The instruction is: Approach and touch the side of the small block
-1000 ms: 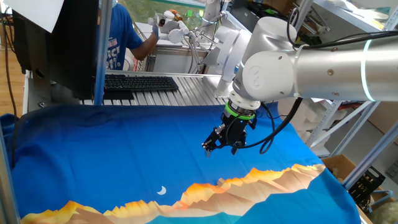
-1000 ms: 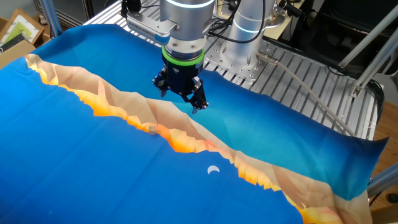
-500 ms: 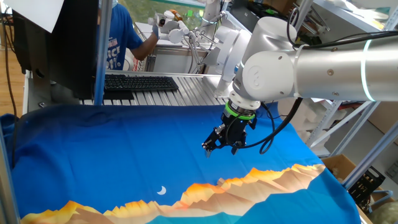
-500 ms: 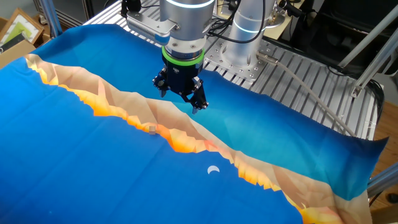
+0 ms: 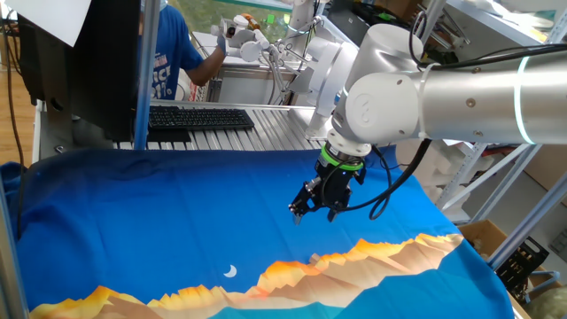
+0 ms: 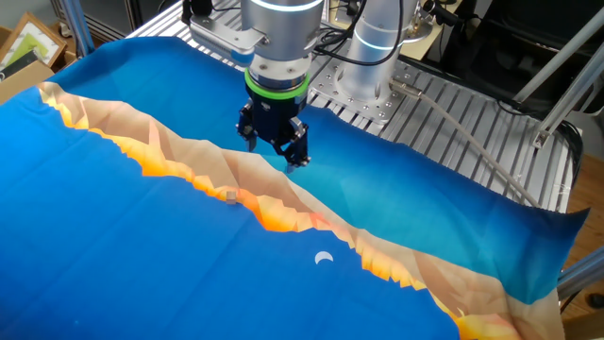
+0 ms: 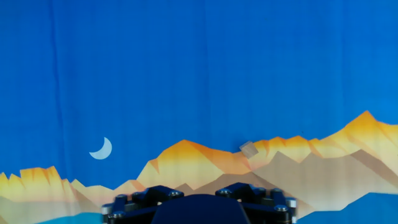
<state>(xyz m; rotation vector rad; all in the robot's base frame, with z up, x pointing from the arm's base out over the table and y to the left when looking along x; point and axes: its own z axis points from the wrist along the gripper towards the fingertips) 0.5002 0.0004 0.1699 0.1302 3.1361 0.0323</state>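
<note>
The small block (image 6: 231, 195) is a tiny pale cube on the orange mountain band of the blue printed cloth (image 6: 113, 236). It also shows in one fixed view (image 5: 314, 258) and in the hand view (image 7: 248, 149). My gripper (image 6: 272, 156) hangs above the cloth, behind the block and apart from it, with its two fingertips still separated and nothing between them. In one fixed view the gripper (image 5: 314, 213) is above and a little behind the block. The hand view shows the dark gripper base (image 7: 199, 208) and parts of the fingers on both sides of it; the fingertips are out of that view.
A white moon print (image 6: 324, 257) lies on the cloth to the left of the block in the hand view. A ribbed metal table top (image 6: 444, 113) and the arm's base (image 6: 377, 57) are behind the cloth. A keyboard (image 5: 199, 118), a monitor and a person are at the far side.
The gripper has shifted very slightly, and its fingertips stand a little closer together than before. The block has not moved.
</note>
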